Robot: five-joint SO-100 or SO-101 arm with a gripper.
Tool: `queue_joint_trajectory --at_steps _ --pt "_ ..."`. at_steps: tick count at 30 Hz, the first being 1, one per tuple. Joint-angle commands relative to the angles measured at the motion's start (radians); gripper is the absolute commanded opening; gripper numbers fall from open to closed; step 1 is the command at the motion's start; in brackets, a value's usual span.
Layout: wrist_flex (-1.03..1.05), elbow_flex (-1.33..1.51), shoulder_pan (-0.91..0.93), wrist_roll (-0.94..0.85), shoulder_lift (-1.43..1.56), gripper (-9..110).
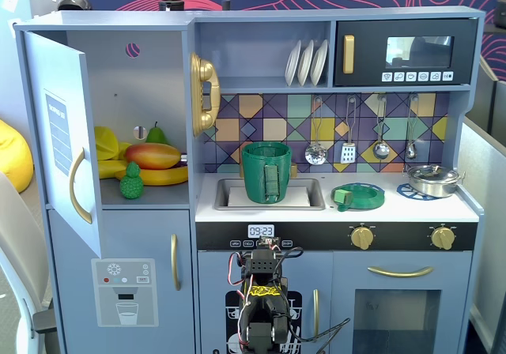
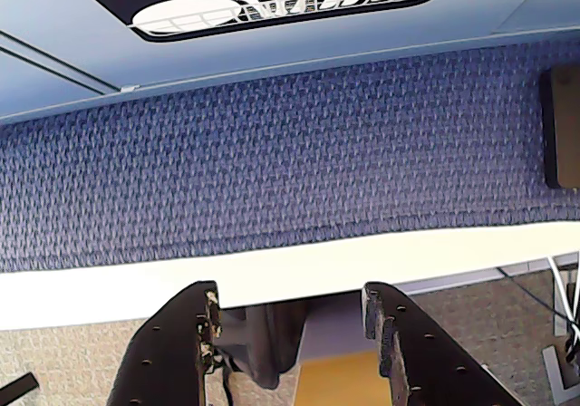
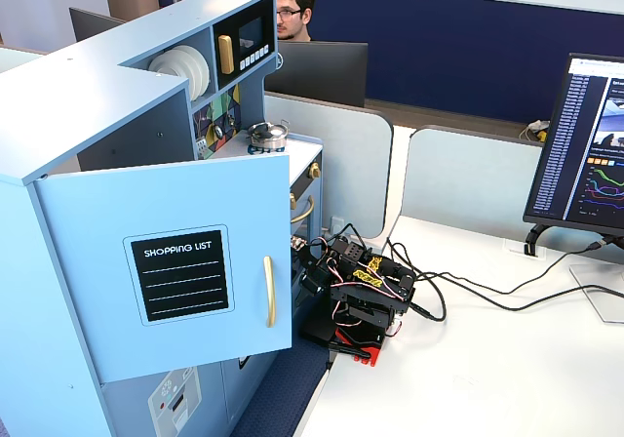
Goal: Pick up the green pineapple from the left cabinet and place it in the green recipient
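Note:
The green pineapple (image 1: 131,182) stands at the front of the shelf in the left cabinet (image 1: 154,77), beside bananas and a mango. The cabinet door (image 1: 62,137) hangs open; in a fixed view from the side, this door (image 3: 175,261) hides the shelf. The green recipient (image 1: 266,172) stands upright in the sink, handle facing the front. My arm (image 1: 265,299) is folded low in front of the kitchen, far below the shelf; it also shows in a fixed view (image 3: 361,296). My gripper (image 2: 290,295) is open and empty, pointing down at blue carpet and a white table edge.
A mango (image 1: 152,155), bananas (image 1: 162,177) and a pear (image 1: 156,135) share the shelf. A flat green dish (image 1: 357,196) and a steel pan (image 1: 433,178) sit on the counter. A gold phone (image 1: 204,93) hangs beside the cabinet. Cables (image 3: 468,296) trail over the white table.

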Motion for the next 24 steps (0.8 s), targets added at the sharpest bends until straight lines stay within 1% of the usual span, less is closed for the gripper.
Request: queue_joint_trajectory --at_steps 1,8,12,16,19,21,24 --pt "0.164 0.018 0.086 0.035 -0.009 0" --pt "0.166 0.018 0.072 0.025 -0.009 0" --pt "0.115 0.014 -0.052 0.003 -0.009 0" --pt "-0.114 -0.023 -0.264 -0.002 -0.012 0" --pt "-0.390 -0.071 -0.417 -0.037 -0.012 0" --pt "-0.568 -0.100 -0.511 -0.015 -0.015 0" --pt "-0.827 -0.121 -0.614 -0.074 -0.052 0"
